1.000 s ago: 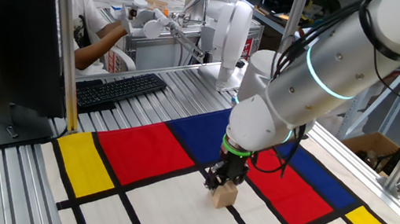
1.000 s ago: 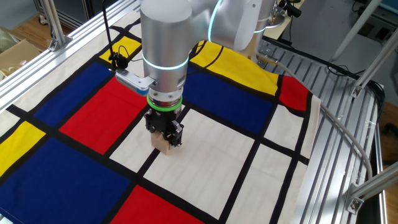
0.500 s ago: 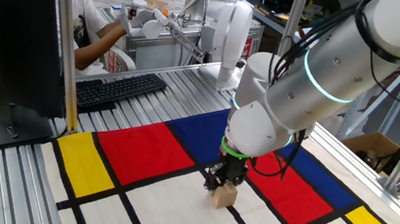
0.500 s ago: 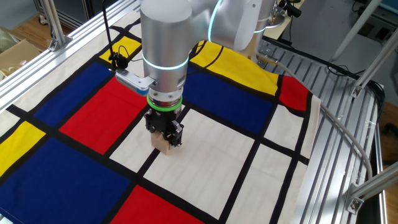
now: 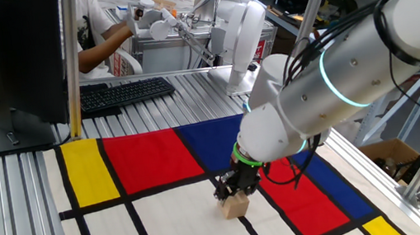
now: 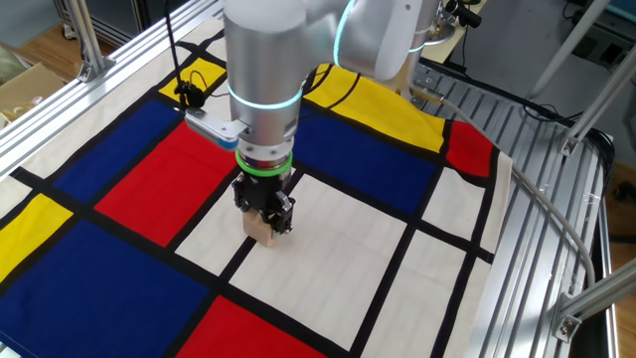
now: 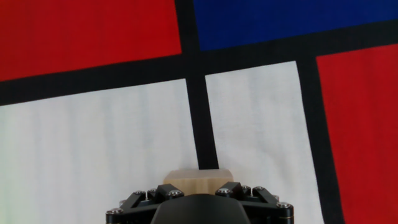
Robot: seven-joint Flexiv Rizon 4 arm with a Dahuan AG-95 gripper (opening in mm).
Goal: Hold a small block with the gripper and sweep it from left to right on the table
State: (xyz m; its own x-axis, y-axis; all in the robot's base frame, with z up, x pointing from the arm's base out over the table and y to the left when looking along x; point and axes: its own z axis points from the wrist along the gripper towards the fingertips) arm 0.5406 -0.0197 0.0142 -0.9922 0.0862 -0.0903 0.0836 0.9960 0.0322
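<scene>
The small block [image 5: 235, 205], a light-tan wooden cube, rests on a black line between two white panels of the table [image 5: 167, 224]. The black gripper [image 5: 234, 194] under its green ring stands straight over the block, jaws shut on its two sides. The other fixed view shows the block [image 6: 261, 229] under the gripper [image 6: 263, 216], on a black line between white panels. From the hand view only the block's top [image 7: 198, 178] peeks out between the fingers [image 7: 154, 196].
A keyboard [image 5: 125, 93] and a dark monitor [image 5: 5, 56] sit on the bare aluminium beyond the cloth's far edge. A person's arm [image 5: 103, 42] shows at the back. Metal posts [image 5: 72, 63] rise at the table's edges.
</scene>
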